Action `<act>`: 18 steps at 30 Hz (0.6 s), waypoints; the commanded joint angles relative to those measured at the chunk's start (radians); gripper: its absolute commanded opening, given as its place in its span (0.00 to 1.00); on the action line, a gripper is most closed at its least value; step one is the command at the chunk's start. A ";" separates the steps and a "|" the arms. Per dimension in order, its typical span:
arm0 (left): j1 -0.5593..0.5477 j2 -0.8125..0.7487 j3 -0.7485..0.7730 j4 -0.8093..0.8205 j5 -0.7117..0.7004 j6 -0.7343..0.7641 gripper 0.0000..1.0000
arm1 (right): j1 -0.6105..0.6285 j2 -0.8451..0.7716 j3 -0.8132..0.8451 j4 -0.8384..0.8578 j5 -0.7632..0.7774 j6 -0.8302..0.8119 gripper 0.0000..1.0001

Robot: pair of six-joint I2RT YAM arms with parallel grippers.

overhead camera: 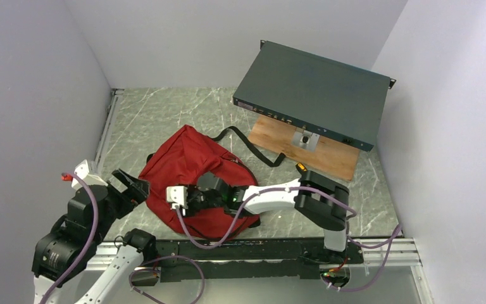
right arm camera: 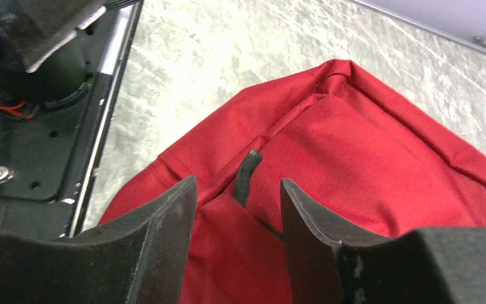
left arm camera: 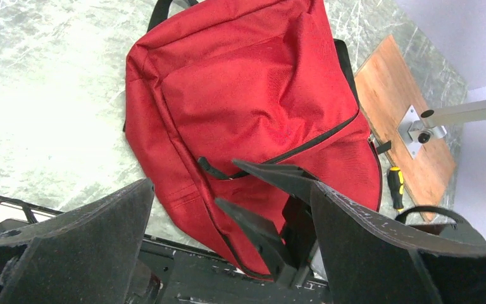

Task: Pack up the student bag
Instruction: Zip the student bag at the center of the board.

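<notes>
Bare marble desk [overhead camera: 164,111] lies open behind and left of the student bag [overhead camera: 186,155], up to the grey walls [overhead camera: 31,95]. At the right rear the teal metal box [overhead camera: 313,88] sits raised over a wooden board [overhead camera: 335,161], blocking that corner; a black strap [overhead camera: 261,151] and a screwdriver [left arm camera: 395,187] lie just before it. The right arm [overhead camera: 272,196] crosses the bag's near side, with the right tool [right arm camera: 238,180] parted over the fabric. The left tool [overhead camera: 131,182], spread wide, crowds the bag's left edge.

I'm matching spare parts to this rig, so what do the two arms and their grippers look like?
The left arm and right arm mix black joint housings with white link shells. Purple cables loop along each. The left gripper and right gripper have broad, flat, matte-black fingers tapering to points, with scuffed edges.
</notes>
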 commanded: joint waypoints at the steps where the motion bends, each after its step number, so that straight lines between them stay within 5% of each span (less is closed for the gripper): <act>1: -0.001 -0.033 0.028 -0.042 0.004 0.038 0.99 | 0.004 0.037 0.130 -0.017 0.029 -0.110 0.50; 18: 0.000 -0.050 0.010 -0.041 -0.033 0.049 0.99 | 0.058 0.179 0.190 -0.037 0.224 -0.128 0.51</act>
